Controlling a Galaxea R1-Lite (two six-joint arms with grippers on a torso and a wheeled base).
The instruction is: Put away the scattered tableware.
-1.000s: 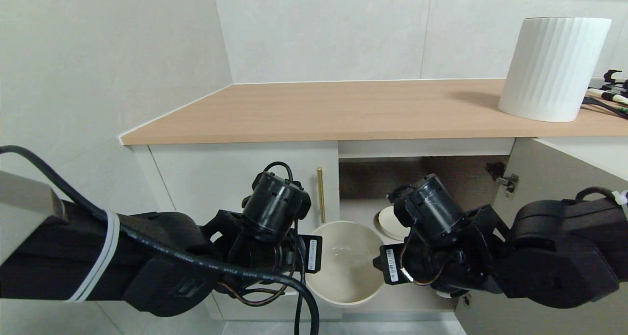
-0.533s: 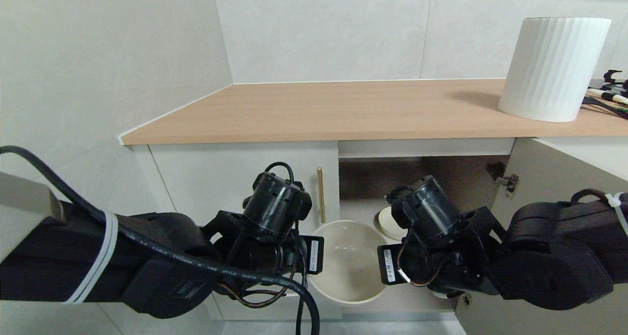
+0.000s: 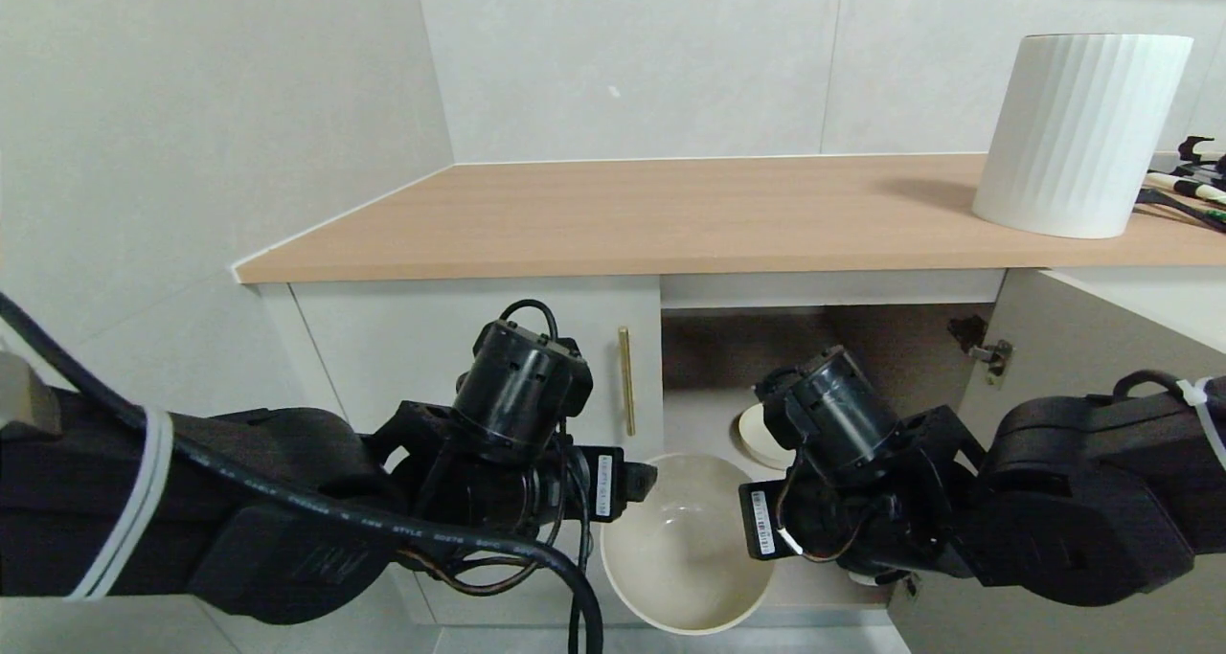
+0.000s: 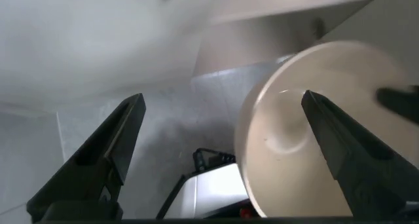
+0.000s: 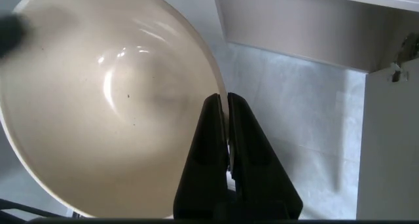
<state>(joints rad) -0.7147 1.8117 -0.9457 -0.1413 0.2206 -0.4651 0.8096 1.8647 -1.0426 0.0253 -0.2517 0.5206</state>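
Now that the left gripper (image 4: 222, 99) has drawn back with its jaws spread wide, the bowl (image 3: 685, 563) hangs from the right gripper (image 5: 227, 101) alone, its rim pinched between those closed jaws. It sits lower than half a second ago, and seemingly clear of the left jaws, beyond one fingertip (image 4: 319, 114). The handover looks finished, so the right arm can carry it into the open cupboard (image 3: 862, 338).

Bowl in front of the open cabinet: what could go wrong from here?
The right end effector pinches only the rim of the bowl, and the left end effector stands open beside it, so the bowl could tip or slip out. Going in, it could knock the plate on the cabinet shelf.
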